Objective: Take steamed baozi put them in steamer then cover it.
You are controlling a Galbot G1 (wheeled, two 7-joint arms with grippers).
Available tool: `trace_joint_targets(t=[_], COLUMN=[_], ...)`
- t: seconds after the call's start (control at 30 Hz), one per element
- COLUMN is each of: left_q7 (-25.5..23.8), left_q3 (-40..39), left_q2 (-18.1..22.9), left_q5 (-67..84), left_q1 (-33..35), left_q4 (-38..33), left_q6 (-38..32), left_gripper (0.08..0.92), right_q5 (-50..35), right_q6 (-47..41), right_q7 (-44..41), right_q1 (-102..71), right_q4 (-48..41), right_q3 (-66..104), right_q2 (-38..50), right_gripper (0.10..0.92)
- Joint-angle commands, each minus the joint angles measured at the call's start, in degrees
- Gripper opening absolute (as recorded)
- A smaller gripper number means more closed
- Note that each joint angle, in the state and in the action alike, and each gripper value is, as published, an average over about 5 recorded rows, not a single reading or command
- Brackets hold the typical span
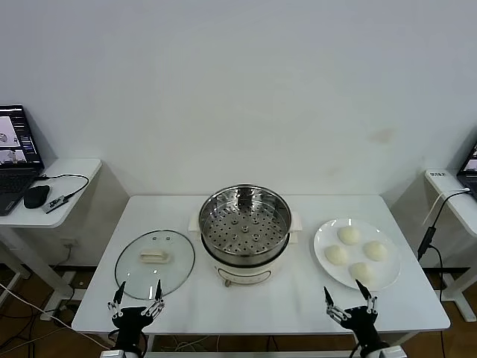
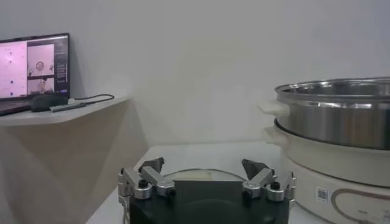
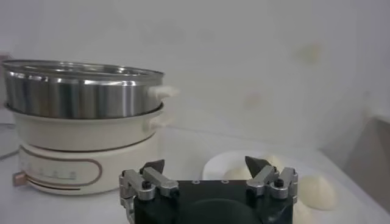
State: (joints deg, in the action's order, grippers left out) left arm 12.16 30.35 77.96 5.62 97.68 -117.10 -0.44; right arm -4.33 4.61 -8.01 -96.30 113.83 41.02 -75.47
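— So, where are the steamed baozi [image 1: 356,253]?

— Four of them on a white plate [image 1: 323,237], on the right side of the white table [image 1: 291,306]. They lie close together in a rough diamond. None is in the steamer [image 1: 244,221], which stands at the middle of the table: a shiny steel basket with a perforated bottom, nothing on it, seated on a cream-white pot base with side handles.

— And the cover [image 1: 154,259]?

— Flat on the table to the left of the steamer, just beside it, bar handle up.

— Any writing?

— On the base, the left wrist view shows a small square code sticker, too small to read, and the right wrist view shows a curved panel outline with tiny marks I cannot make out. A white label sits on the side desk [image 1: 447,188] at the right; its print is unreadable.

— The grippers?

— Both are raised above the table's near edge. The left gripper [image 1: 137,300] is in front of the cover, fingers spread apart, holding nothing. The right gripper [image 1: 348,302] is in front of the plate, likewise spread and empty.

— The room?

— Plain white wall behind. To the left, a white desk [image 1: 71,173] with a laptop [image 1: 16,157], its screen lit, a black mouse [image 1: 35,196] and a cable. On the right desk, a cable [image 1: 434,224] hangs down its side.
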Motion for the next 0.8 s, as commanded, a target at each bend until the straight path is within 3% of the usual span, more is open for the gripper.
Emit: trace_joint_targets(t=[0.03, 0.37, 0.8], left_q7=[0.3, -0.1, 0.2], left_q3=[0.3, 0.7, 0.4], left_q2=[-0.1, -1.1, -1.2], left_q5=[0.2, -2.1, -4.5], left_q1=[-0.1, -1.1, -1.2], left_q4=[-1.1, -0.9, -1.4], left_q6=[6.4, 6.3, 7.3], left_gripper=[0.823, 0.823, 0.823], right_q5=[8.1, 26.0, 28.9], right_q6=[-0.7, -8.3, -13.3], right_q7=[0.6, -6.3, -28.5], right_q1=[4.0, 17.8, 40.4], right_q4=[-0.3, -7.3, -21.1], right_q3=[2.3, 2.7, -13.3], right_q2=[3.9, 19.0, 41.1], right_gripper=[0.823, 0.823, 0.823])
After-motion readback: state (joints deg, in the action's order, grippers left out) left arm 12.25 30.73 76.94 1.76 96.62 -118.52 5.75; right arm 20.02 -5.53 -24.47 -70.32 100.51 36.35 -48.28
